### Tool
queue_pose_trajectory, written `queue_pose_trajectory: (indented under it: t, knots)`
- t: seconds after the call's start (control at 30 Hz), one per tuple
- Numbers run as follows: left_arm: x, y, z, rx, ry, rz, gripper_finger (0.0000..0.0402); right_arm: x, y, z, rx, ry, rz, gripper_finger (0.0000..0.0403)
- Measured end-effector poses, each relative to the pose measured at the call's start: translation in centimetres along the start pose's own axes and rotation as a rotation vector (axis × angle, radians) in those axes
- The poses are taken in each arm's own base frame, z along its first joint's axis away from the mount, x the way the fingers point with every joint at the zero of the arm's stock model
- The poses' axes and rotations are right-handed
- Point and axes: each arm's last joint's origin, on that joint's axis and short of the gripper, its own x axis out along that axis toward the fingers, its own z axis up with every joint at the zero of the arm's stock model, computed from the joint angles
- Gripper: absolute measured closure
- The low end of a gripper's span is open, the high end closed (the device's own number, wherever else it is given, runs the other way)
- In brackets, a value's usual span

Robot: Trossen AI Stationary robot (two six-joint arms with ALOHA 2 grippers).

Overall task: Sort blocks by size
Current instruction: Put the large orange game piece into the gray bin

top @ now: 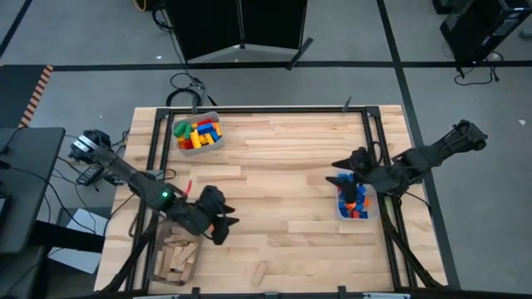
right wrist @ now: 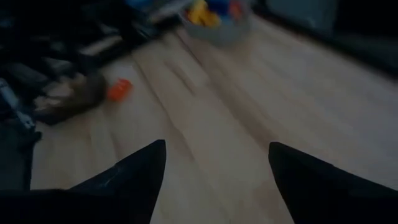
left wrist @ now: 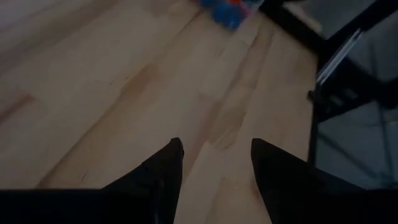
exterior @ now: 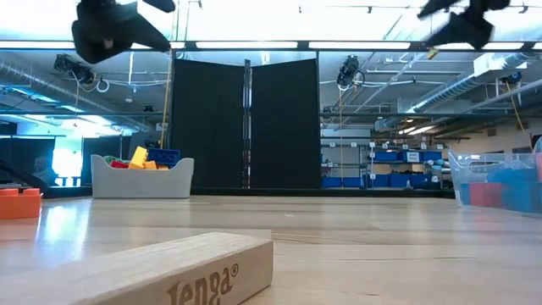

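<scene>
Mixed studded blocks, yellow, red, green and blue, fill a grey bin (top: pixel 198 133) at the table's far left. Red and blue blocks lie in a clear bin (top: pixel 356 204) at the right. Tan wooden pieces lie in a grey-brown bin (top: pixel 175 258) at the near left. One wooden piece (top: pixel 260 271) lies flat near the front edge. A small orange block (right wrist: pixel 118 89) rests on the table near the left arm. My left gripper (left wrist: pixel 214 152) hovers open over bare table beside the wooden bin. My right gripper (right wrist: pixel 214 162) hovers open above the right bin's far side.
Black frame rails (top: pixel 376 141) run along the table's left, right and far sides. Open wooden tabletop (top: pixel 283 183) lies between the two arms. In the low view the loose wooden piece (exterior: pixel 169 271) lies close to the camera.
</scene>
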Motion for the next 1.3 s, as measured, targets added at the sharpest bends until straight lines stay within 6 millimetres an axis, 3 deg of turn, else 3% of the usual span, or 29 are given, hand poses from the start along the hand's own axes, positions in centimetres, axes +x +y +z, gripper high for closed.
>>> queue_pose_trajectory:
  t: [0.23, 0.37, 0.5, 0.57, 0.63, 0.83, 1.07, 1.3]
  knots:
    - [0.0, -1.3, 0.8, 0.178, 0.204, 0.218, 0.0204, 1.5, 2.0, 1.4, -0.168, -0.134, 0.056, 0.0105]
    - [-0.8, -1.8, 1.5, 0.499, 0.364, 0.280, 0.0204, 2.6, 2.4, 1.4, -0.188, -0.121, 0.039, 0.0104]
    - [-0.8, -1.8, 1.3, 0.872, 0.486, 0.197, 0.0204, 3.8, 2.8, 0.8, -0.211, -0.080, 0.020, 0.0109]
    - [-0.6, -1.5, 1.2, 0.957, 0.530, 0.164, 0.0204, 4.3, 3.1, 0.5, -0.222, -0.054, 0.023, 0.0112]
    - [0.1, -1.0, 1.2, 0.930, 0.575, 0.152, 0.0204, 4.9, 3.4, 0.1, -0.238, -0.026, 0.022, 0.0115]
    - [2.6, 0.0, 1.5, 0.629, 0.671, 0.146, 0.0204, 6.6, 4.0, -1.0, -0.280, 0.036, -0.005, 0.0117]
    - [5.3, 3.8, 3.2, 0.089, 0.843, 0.364, 0.0204, 8.1, 4.1, -1.3, -0.238, 0.051, -0.041, 0.0119]
    - [5.8, 6.6, 2.5, -0.049, 1.038, 0.430, 0.0204, 8.5, 3.9, -0.8, -0.225, 0.032, -0.048, 0.0123]
